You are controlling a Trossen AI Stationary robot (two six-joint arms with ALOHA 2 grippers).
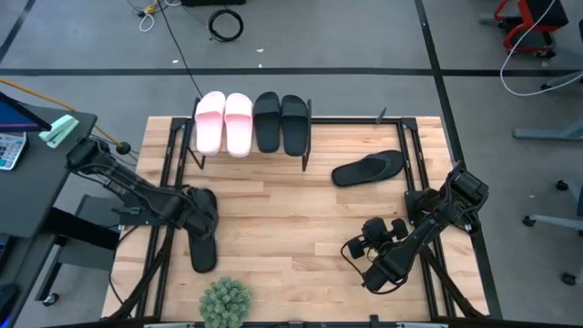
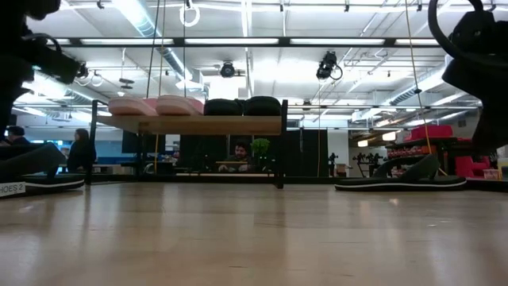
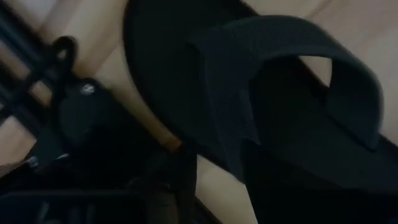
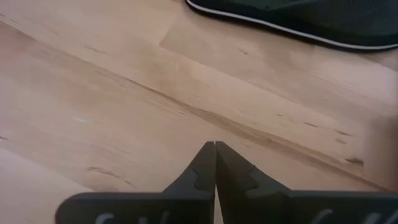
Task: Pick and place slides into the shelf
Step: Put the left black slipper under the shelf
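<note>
The thin black slide (image 1: 202, 250) on the left side of the worktop (image 1: 291, 219) lies lengthwise, its far end under the left gripper (image 1: 202, 219). Only the left wrist view shows the contact: the slide's strap (image 3: 280, 81) arches close in front of the camera, and the fingers (image 3: 174, 186) are dark shapes at its edge. They look spread around the slide, though that view is too dim to tell whether they pinch it or only stand about it.

The high view shows what the others cannot: the shelf (image 1: 310, 137) at the far edge carries four slides in a row, two pale pink (image 1: 225, 122) and two black with wide straps (image 1: 281, 121), filling its top board. The low view shows the same four from the side, and room under the board (image 2: 198, 124) between the thin legs.

The second thin black slide (image 1: 368, 169) lies alone on the right half of the worktop, angled, well apart from the shelf. The right gripper (image 1: 351, 248) hovers near the front right, its fingers (image 4: 205, 171) pressed together and holding nothing; its wrist view catches that slide's sole edge (image 4: 298, 18) beyond bare wood.

A small green plant (image 1: 225, 302) sits at the near edge, just beside the left slide's heel. The middle of the worktop is open wood.
</note>
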